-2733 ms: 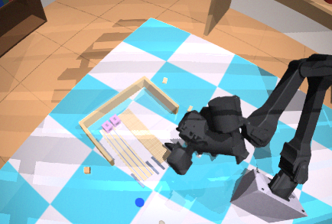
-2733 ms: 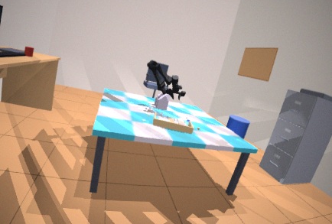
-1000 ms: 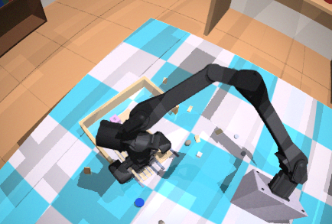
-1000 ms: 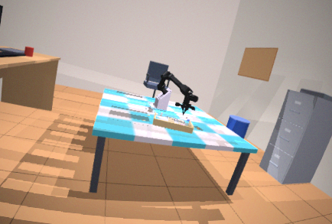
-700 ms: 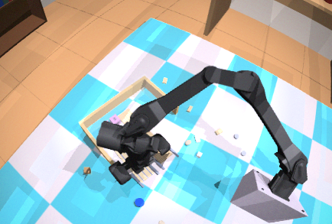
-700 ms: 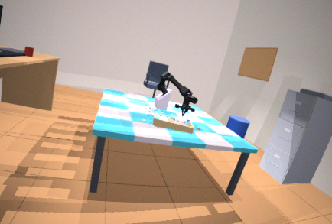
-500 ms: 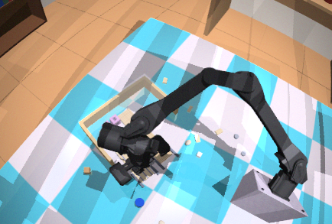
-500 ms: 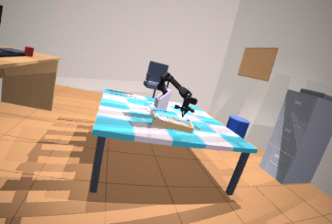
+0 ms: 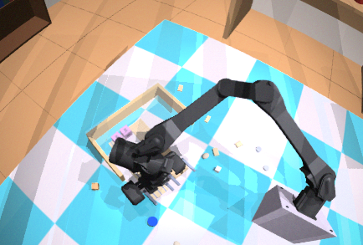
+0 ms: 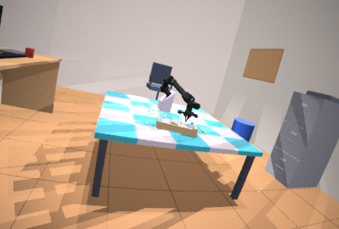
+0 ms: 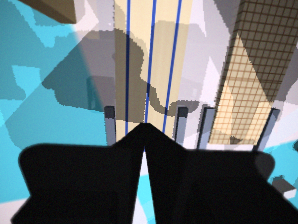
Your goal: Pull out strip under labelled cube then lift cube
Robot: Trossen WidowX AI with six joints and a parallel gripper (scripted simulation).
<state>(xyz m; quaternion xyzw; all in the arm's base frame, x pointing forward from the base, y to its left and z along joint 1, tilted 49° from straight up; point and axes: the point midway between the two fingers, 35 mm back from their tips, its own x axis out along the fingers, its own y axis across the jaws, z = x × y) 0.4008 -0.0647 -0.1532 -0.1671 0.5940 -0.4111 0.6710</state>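
Observation:
My gripper [image 10: 187, 119] [image 11: 144, 127] is shut and empty, with its tips above the near end of a tan strip with blue lines [image 11: 164, 55]. A tan strip with a brown grid [image 11: 251, 70] lies to the right of it in the wrist view. Grey posts [image 11: 109, 127] [image 11: 181, 128] stand on both sides of the strip ends. Two pink cubes [image 9: 126, 130] [image 9: 115, 136] with faint marks sit inside the wooden frame, beyond the gripper; I cannot read their labels or tell which strips they rest on. The arm hides much of the frame's inside and the fingertips in the top view.
The wooden frame's wall [image 9: 122, 110] [image 10: 176, 128] [image 11: 57, 11] borders the strips. A tan block [image 9: 95, 186] and a blue disc [image 9: 152, 222] lie outside it. A white cube [image 9: 217, 169] and several small tan and grey pieces lie between frame and arm base.

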